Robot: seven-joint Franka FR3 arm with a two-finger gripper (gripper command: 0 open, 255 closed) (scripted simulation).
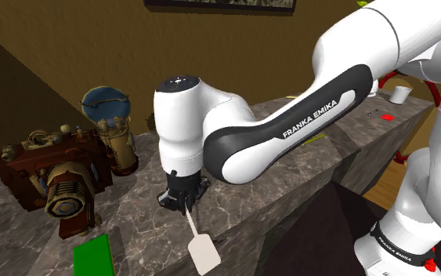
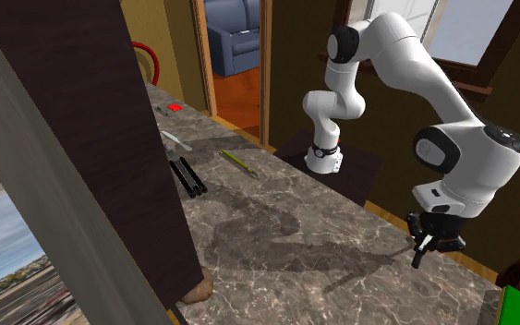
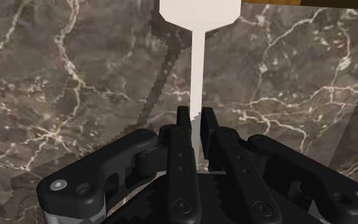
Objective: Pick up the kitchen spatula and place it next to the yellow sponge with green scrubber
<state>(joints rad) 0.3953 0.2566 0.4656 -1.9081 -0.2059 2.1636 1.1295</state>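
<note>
Black gripper (image 3: 196, 118) pinched shut on the thin white handle of spatula (image 3: 197, 70). Flat squarish blade pointing away from fingers, raised off dark veined marble worktop (image 3: 75, 76), shadow alongside. Near blade, not touching: flat green rectangular sponge (image 1: 92, 255). Behind: ornate brass-and-brown camera (image 1: 50, 176).

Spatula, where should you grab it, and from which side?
Grab the white spatula by its thin straight handle, near the end far from the wide flat blade. The handle is narrow enough to fit between the fingers, but the blade looks too broad. Come in from the handle end, with one finger on each side. The gripper is shut on it just like that.
</note>
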